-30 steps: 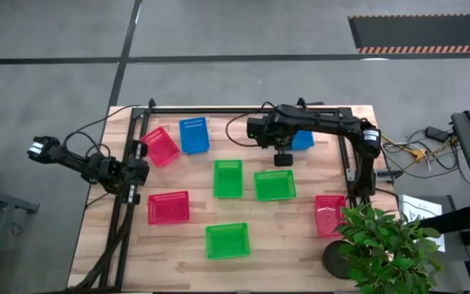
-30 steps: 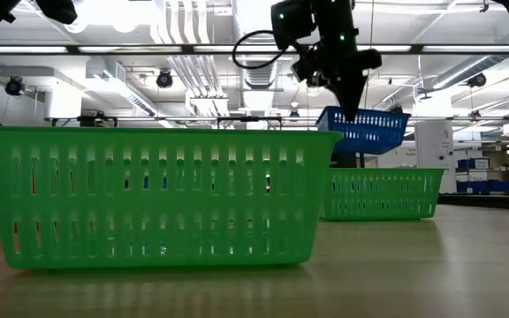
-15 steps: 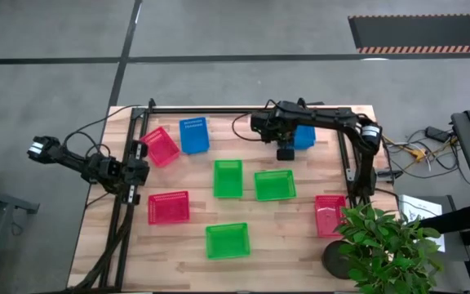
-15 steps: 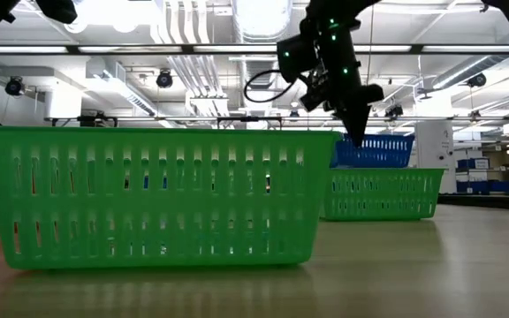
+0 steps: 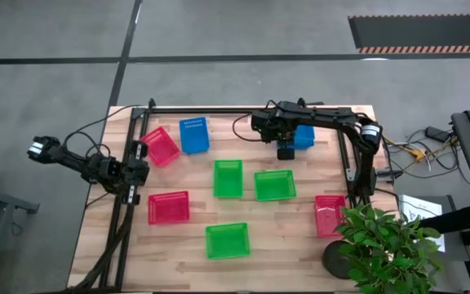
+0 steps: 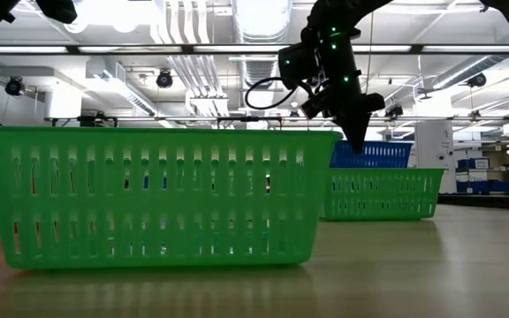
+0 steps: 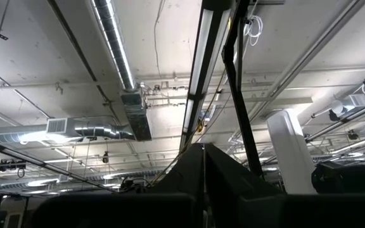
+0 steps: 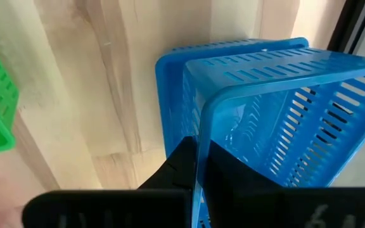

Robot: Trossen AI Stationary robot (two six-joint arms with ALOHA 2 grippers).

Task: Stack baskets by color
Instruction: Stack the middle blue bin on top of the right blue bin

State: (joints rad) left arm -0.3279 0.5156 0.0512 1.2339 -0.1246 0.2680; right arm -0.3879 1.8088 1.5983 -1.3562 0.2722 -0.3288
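My right gripper stands over the far right of the table, shut on a blue basket. That basket hangs tilted over a second blue basket standing on the wood. In the low view the blue basket shows just behind a green basket, with the fingertips at its left end. A third blue basket rests on its bottom at the far left. My left gripper waits over the table's left side, shut and pointing up at the ceiling. My right gripper pinches the top rim of the blue basket's wall between its two fingers, one finger inside the basket and one outside. The fingers come from above, pointing steeply down. The basket is tilted in the hold, its lower part inside the outline of the blue basket beneath.
Three green baskets stand mid-table. Red baskets sit at the far left, near left and near right. A potted plant overhangs the near right corner. The big green basket fills the low view.
My right gripper has come down and gone a little toward the table's far edge with the blue basket. The basket hung high and tilted above the green basket a second ago. It now sits low, just over the other blue basket. The last half second shows little movement.
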